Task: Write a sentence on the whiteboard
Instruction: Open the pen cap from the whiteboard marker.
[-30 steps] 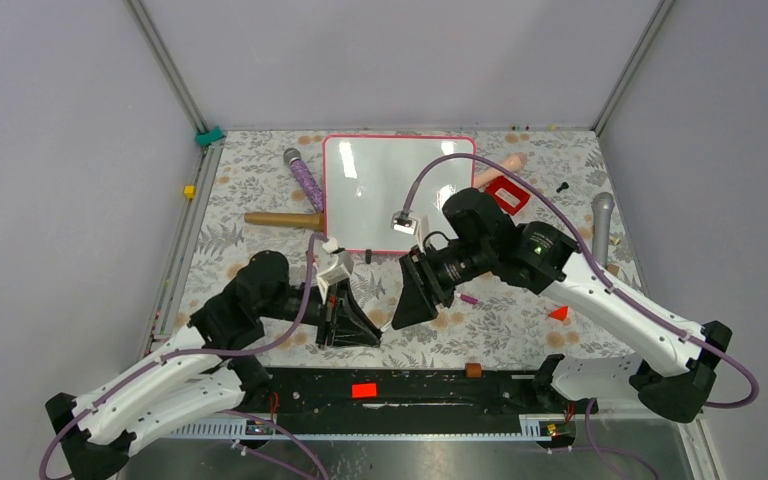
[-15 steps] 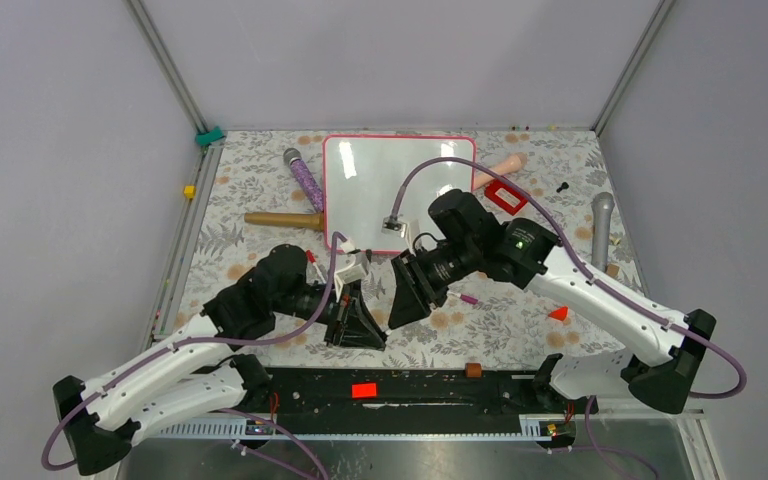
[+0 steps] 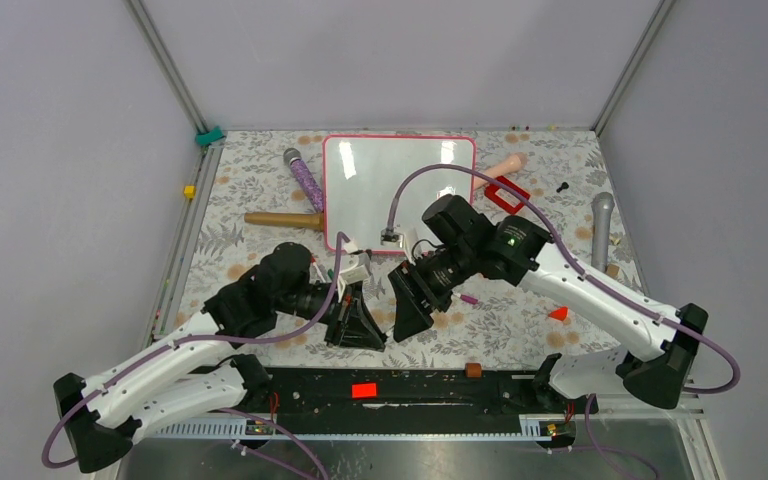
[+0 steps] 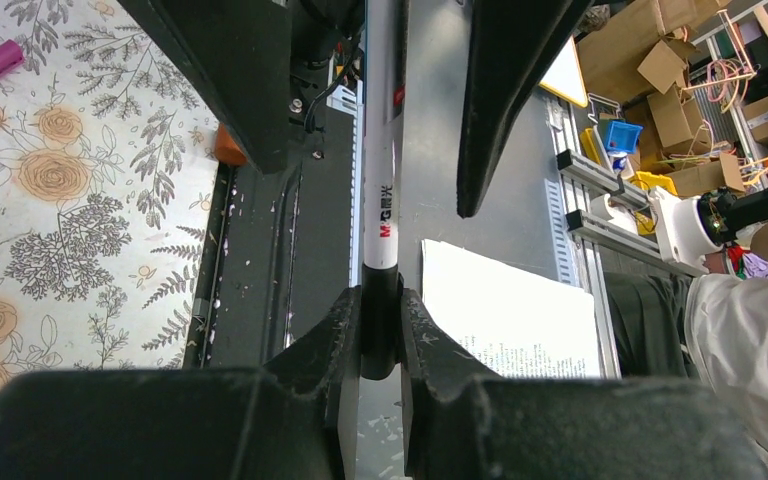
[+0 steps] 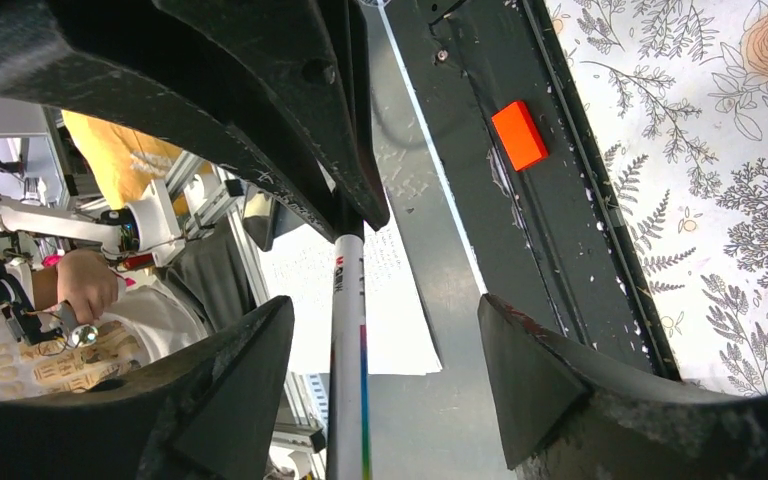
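**Two claws meet on one marker, board unwritten**

Both arms have their claws brought together at about 6 o'clock from the whiteboard (image 3: 400, 185). They face each other over the near edge of the flowered surface (image 3: 250, 200). The left claw (image 4: 382, 335) is pressed together on the black end of a white marker (image 4: 380, 140) and pinches it firmly, so the barrel sticks straight out toward the other arm. The right claw (image 5: 385, 330) is spread, with one finger on each side of the barrel and a clear gap on both sides. It holds nothing.

This looks like a two-handed step, either passing the pen across or pulling its end off. One arm anchors the black tip so the other can close on the long white body. Whether that black end is a cap cannot be told from these views.

The whiteboard lies flat toward 12 o'clock on the surface, apart from both claws. Its face shows only glare, and no sentence is readable. Writing has probably not begun. A red frame block (image 3: 507, 194) sits just beside the board at 3 o'clock. A purple wand (image 3: 305, 180) lies at its 9 o'clock.

The right claw would likely need to close squarely on the barrel, since an off-centre squeeze could twist the marker out of the left's pinch.
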